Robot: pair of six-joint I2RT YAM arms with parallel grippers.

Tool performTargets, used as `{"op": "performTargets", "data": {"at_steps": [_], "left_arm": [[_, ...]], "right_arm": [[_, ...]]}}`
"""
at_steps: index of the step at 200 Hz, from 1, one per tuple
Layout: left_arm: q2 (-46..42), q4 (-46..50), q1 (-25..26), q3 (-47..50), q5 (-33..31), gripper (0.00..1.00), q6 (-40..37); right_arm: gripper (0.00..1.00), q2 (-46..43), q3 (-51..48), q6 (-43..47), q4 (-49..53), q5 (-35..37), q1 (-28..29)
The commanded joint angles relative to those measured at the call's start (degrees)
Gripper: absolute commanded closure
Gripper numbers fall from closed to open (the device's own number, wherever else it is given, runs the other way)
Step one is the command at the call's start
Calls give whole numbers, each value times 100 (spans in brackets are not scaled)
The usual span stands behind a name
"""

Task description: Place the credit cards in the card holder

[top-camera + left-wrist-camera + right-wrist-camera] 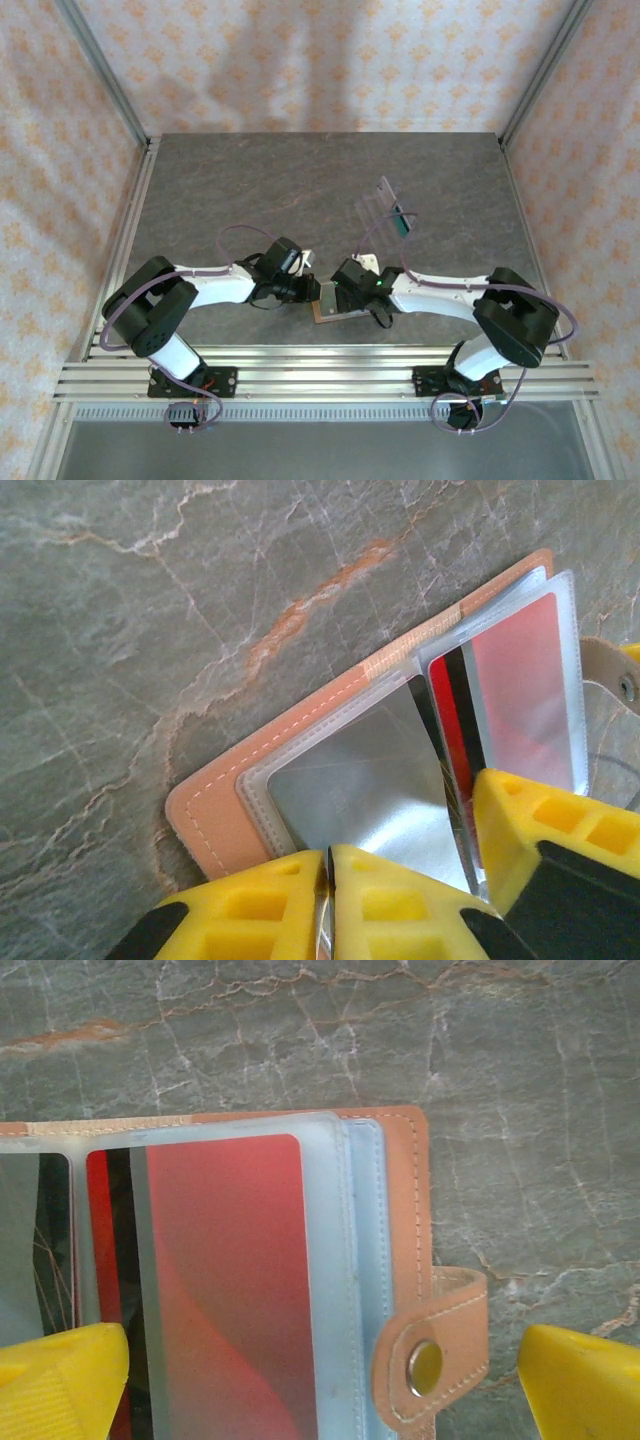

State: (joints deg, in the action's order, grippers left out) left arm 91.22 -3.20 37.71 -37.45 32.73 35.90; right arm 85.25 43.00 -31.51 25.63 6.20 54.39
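The card holder (325,312) lies open on the table between both arms, tan inside (215,815), with clear sleeves and a snap tab (435,1360). A red card with a black stripe (220,1280) sits inside one sleeve (525,690). My left gripper (330,858) is shut on the thin edge of a clear sleeve at the holder's left half (305,290). My right gripper (322,1355) stands open, straddling the red card's sleeve and the tab (347,290); one of its fingers (535,830) shows in the left wrist view. A dark card (403,222) stands in the clear stand.
The clear plastic stand (383,198) is on the table behind and to the right of the arms. The grey stone-patterned table (250,190) is framed by metal rails, with a rail strip (320,375) along the near edge.
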Motion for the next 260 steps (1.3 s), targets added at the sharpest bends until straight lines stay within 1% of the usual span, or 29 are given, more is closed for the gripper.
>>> {"op": "performTargets", "data": {"at_steps": [1,18,41,60,85,113,137,149,162,168,189,198,212,227,243,260], "left_arm": [[80,559,-71,-5,-214,86,-163],[86,393,-71,58,-203,86,-110],[152,514,-71,-26,-145,86,-155],[107,391,-71,38,-161,86,-102],[117,636,-71,-105,-105,85,-220],[1,539,-71,-71,-94,85,-186],[-31,628,-71,-105,-40,85,-183],[-89,513,-67,-46,-26,85,-129],[-94,550,-71,-66,-12,85,-159],[-90,611,-71,-93,-6,85,-177],[-139,546,-63,-38,-12,85,-134],[-144,486,-69,-10,-5,85,-127],[-95,534,-70,-47,30,85,-162],[-92,526,-62,-31,64,85,-146],[-96,381,-62,45,68,85,-114],[-63,475,-60,-11,110,85,-179]], "right_arm": [[1,-221,-90,-84,418,236,-120],[1,-242,-73,-67,467,285,-121],[1,-237,-18,-54,525,262,-127],[1,-280,122,41,570,77,-125],[1,-557,207,224,459,-250,-130],[1,-770,320,438,371,-837,-219],[1,-819,317,407,335,-1347,-375],[1,-868,283,448,188,-1882,-405],[1,-833,248,522,-80,-2777,-412],[0,-810,250,475,-129,-2977,-412],[14,-832,155,348,-299,-3386,-549],[17,-873,63,325,-321,-3400,-697],[18,-912,-81,363,-283,-3386,-978],[18,-910,-212,403,-373,-3617,-1252],[18,-842,-323,480,-511,-3911,-1451],[19,-778,-419,531,-535,-3996,-1599]]}}
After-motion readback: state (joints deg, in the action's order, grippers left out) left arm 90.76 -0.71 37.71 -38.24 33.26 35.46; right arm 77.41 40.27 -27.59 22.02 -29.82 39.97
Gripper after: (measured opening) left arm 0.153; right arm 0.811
